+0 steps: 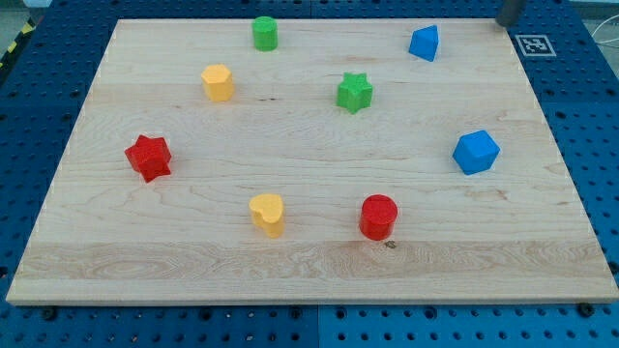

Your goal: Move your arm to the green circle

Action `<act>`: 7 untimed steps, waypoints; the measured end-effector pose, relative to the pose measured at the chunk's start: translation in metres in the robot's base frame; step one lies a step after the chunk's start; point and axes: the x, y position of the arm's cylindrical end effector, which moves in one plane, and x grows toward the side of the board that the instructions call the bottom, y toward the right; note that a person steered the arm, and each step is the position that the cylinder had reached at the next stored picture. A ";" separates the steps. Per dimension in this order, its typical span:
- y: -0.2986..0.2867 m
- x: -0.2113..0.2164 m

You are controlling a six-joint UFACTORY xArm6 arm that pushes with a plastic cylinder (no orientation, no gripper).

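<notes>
Grey rod (pixel 510 12) (mostly cropped)

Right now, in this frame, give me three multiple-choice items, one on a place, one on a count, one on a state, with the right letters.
1. Where is the green circle?
A. near the view's top edge
B. near the view's bottom edge
C. at the board's centre

2. How many yellow blocks are on the board?
A. one
B. two
C. three

3. Is my tip touching any block?
A. pressed on the red circle
B. pressed on the green star
C. no, only a dark rod end shows at the top right corner

A: it sits at the top, left of centre.
B: yellow blocks and.
C: nothing touches a block.
</notes>
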 end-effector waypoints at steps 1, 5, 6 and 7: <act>-0.030 -0.002; -0.180 0.014; -0.198 0.028; -0.198 0.037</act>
